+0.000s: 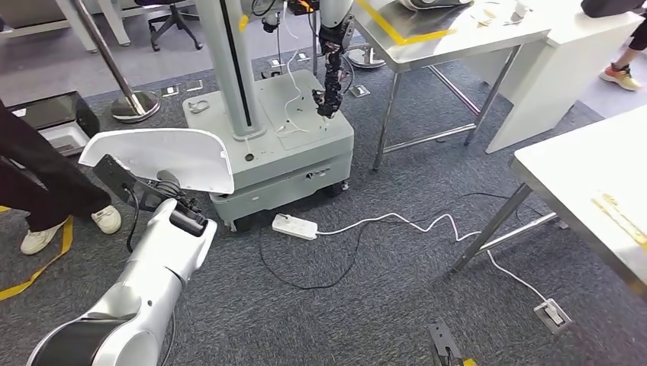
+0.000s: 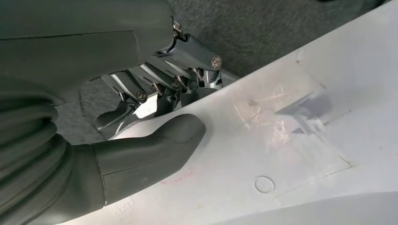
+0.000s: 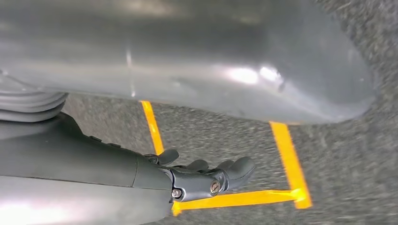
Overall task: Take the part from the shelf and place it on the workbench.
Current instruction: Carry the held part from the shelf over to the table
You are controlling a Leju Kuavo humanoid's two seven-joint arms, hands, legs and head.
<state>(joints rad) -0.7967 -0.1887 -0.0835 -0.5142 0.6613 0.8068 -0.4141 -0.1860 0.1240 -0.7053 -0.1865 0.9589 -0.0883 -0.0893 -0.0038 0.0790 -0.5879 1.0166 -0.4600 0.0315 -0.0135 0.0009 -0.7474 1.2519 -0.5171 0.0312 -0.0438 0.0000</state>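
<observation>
The left hand (image 1: 164,191) grips the white part (image 1: 164,156) at its lower edge and holds it in the air above the grey carpet (image 1: 366,305). In the left wrist view, the thumb (image 2: 155,147) presses flat on one face of the part (image 2: 291,154), and the fingers (image 2: 180,89) clamp the opposite face. The right hand (image 3: 206,176) hangs over yellow floor tape (image 3: 234,199), fingers curled inward and holding nothing.

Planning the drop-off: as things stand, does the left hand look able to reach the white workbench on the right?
Probably not yet. The left hand grips the white part far from the workbench, with open carpet and cables between.
</observation>
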